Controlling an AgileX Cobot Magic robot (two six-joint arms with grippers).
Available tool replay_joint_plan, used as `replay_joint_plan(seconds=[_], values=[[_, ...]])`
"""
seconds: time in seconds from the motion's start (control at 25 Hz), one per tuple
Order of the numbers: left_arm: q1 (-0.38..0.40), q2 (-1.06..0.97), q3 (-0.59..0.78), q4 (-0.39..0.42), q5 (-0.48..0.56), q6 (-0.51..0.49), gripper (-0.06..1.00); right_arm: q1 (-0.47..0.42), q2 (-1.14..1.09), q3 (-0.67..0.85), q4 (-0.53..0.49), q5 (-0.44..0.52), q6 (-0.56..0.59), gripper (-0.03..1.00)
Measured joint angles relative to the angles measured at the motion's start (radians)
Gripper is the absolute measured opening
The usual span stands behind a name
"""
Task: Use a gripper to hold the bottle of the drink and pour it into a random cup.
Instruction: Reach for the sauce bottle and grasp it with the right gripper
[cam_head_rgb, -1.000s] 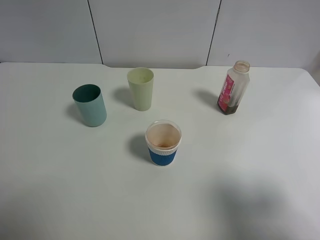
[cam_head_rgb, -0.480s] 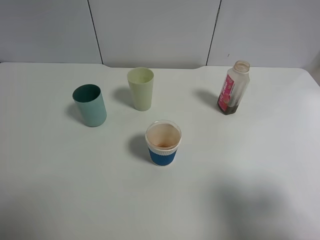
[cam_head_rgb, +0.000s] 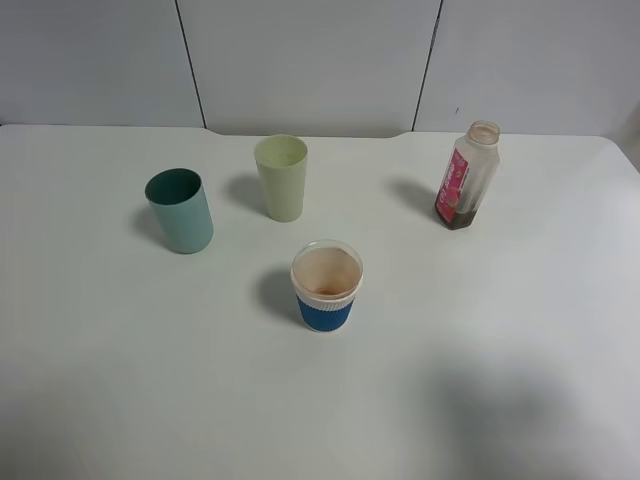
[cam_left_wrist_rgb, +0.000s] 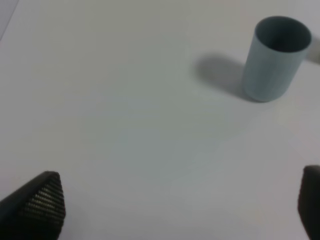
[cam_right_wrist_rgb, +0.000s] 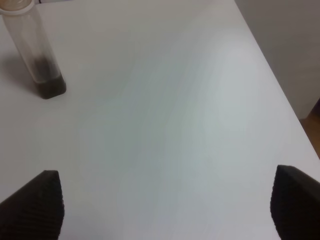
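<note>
The bottle of the drink stands upright and capless at the back right of the white table, with a little dark drink at its bottom; it also shows in the right wrist view as the bottle. The cup with the blue sleeve stands near the table's middle, brown-stained inside. Neither arm appears in the exterior high view. My right gripper is open with nothing between its fingers, well apart from the bottle. My left gripper is open too, over bare table.
A teal cup stands at the left and shows in the left wrist view as the teal cup. A pale green cup stands behind the middle. The table's right edge runs close to the right gripper.
</note>
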Motion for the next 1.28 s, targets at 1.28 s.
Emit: replay_joint_plan(seconds=[1.28], values=[[0.0,0.0,0.0,0.0,0.0,0.0,0.93,0.019,0.745,-0.288,0.067,-0.124,-0.006,0.81]])
